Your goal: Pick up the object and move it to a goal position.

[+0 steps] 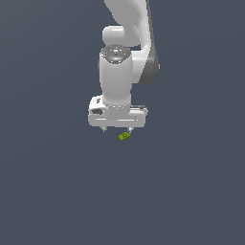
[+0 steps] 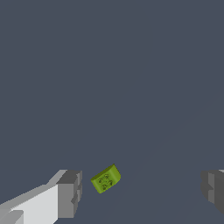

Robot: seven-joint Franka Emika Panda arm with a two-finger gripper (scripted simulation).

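Note:
The object is a tiny yellow-green block with darker green marks, lying on the dark grey floor just below the white gripper. In the wrist view the object lies between the two grey fingertips, nearer one fingertip than the other. The gripper is open, its jaws wide apart, and neither fingertip touches the block. The white arm rises above the gripper in the exterior view.
A plain dark grey surface fills both views. Nothing else shows around the arm, and no goal marker is visible.

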